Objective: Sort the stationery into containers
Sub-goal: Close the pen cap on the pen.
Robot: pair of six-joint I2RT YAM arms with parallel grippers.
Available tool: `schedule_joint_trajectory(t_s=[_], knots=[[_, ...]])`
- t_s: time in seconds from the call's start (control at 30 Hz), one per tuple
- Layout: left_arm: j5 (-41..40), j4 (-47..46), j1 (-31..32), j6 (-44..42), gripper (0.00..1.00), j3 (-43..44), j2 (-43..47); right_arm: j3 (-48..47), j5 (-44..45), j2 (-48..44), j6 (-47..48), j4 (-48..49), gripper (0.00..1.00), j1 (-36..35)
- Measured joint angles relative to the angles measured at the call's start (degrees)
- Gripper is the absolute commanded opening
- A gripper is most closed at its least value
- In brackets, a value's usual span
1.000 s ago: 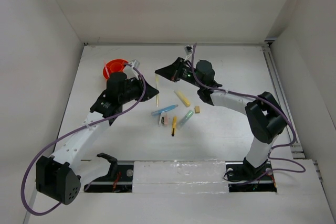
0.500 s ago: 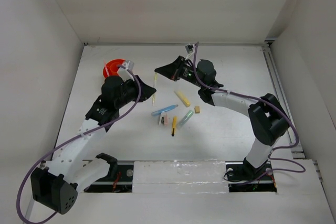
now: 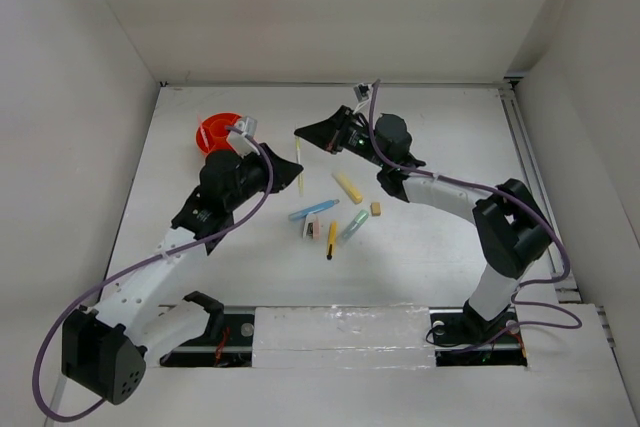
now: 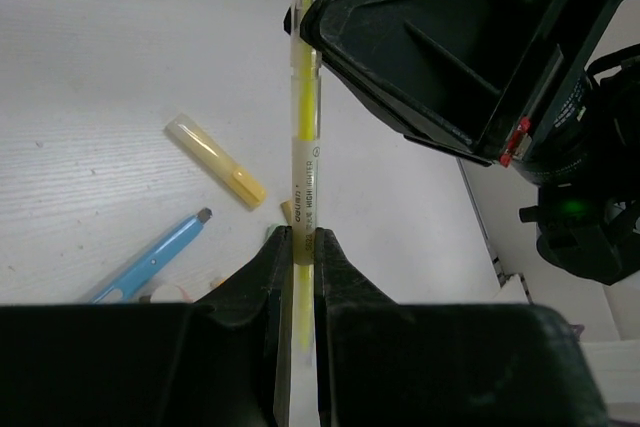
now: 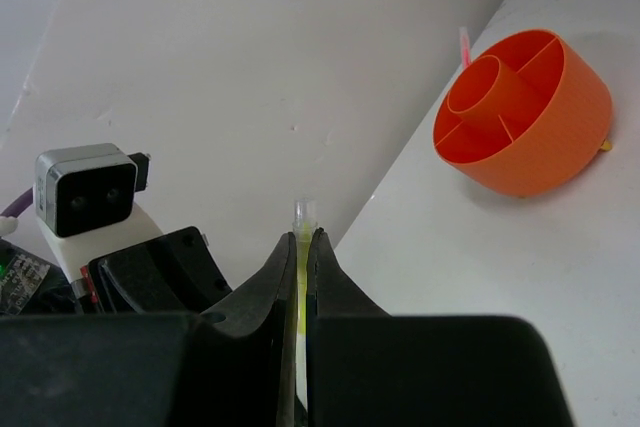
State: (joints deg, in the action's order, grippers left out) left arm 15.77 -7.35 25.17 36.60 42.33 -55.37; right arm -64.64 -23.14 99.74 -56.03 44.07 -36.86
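Left arm has reshuffled over the last second. The yellow pen (image 4: 303, 137) tipped and is straight again, same spot, off the table. Left gripper (image 4: 297, 247) is clamped on its lower part and right gripper (image 5: 303, 247) is pinched on its upper end, so this looks like a handover not released yet; one side must let go before it goes anywhere.

Orange tub (image 3: 212, 133) sits well apart behind the left arm, with a pink pen (image 5: 464, 42) standing in it.

Left on the table:
- yellow marker (image 3: 347, 187)
- blue pen (image 3: 313, 210)
- green pen (image 3: 353, 226)
- pencil (image 3: 331, 240)
- white-pink eraser (image 3: 311, 229)
- tan eraser (image 3: 376, 209)

Path to the tub looks clear.
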Motion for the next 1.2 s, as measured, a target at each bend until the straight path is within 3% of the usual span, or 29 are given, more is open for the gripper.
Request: schedule_joint_trajectory(t_s=[0.4, 0.67, 1.2], knots=[[-4.61, -4.46, 1.88, -0.15, 0.0, -2.23, -0.37, -0.04, -0.24, -0.07, -0.24, -0.22, 0.0, 0.04], [-7.5, -4.0, 2.21, -0.74, 0.0, -2.23, -0.5, -2.08, 0.15, -0.92, 4.07, -6.88, 0.0, 0.04], [-8.07, -4.98, 2.51, -2.71, 0.0, -2.12, -2.73, -2.16, 1.14, -2.12, 8.72, -10.71, 0.0, 0.02]])
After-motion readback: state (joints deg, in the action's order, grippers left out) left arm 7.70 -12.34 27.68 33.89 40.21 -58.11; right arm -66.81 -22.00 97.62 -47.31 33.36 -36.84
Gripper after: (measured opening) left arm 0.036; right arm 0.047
